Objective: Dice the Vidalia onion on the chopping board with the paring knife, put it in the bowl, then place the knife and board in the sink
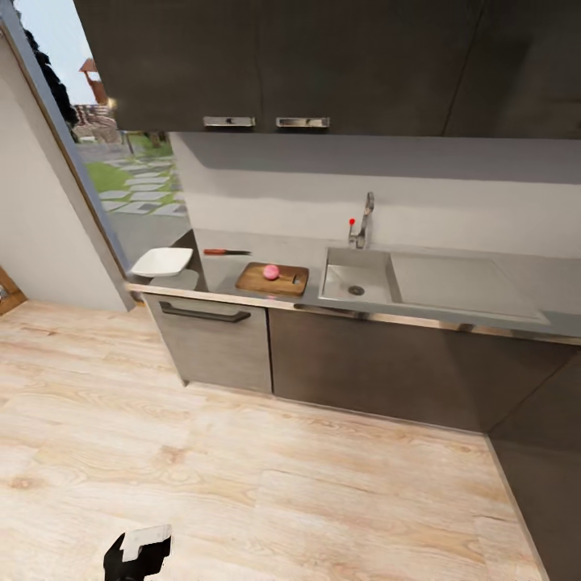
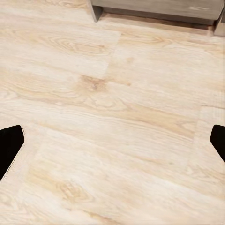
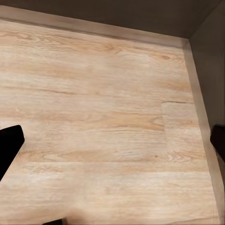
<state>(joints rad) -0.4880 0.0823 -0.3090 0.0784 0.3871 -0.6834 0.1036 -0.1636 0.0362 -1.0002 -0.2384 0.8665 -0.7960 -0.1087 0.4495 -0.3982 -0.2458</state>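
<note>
Grey worktop forms the surface [image 1: 242, 270] seen in the head view, well ahead of both arms and across a stretch of pale wooden floor [image 1: 242, 468]. On it, the chopping board [image 1: 272, 279] lies just beside the sink [image 1: 359, 278], on the side away from the drainboard, and the Vidalia onion [image 1: 271, 272] sits on the board near its middle. The paring knife [image 1: 227, 252] lies flat behind the board, toward the wall, apart from it. The bowl [image 1: 162, 261] rests at the end of the surface nearest the window, beside the knife's handle end. A chrome faucet [image 1: 362, 222] with a red knob stands behind the basin. Dark cabinets run below and above the surface.

The head view also shows a black-and-white part of the left arm [image 1: 139, 553] at the lower edge, low over the floor and far from the surface.

The left wrist view shows the left gripper [image 2: 112, 145] with jaws spread wide, one dark fingertip at each edge, nothing between them but floor planks; a cabinet base [image 2: 159, 8] lies beyond. The right wrist view shows the right gripper [image 3: 112, 145] likewise released and empty, over floor that meets a dark cabinet corner [image 3: 206, 47]. None of the task's things appears between or near either pair of jaws.
</note>
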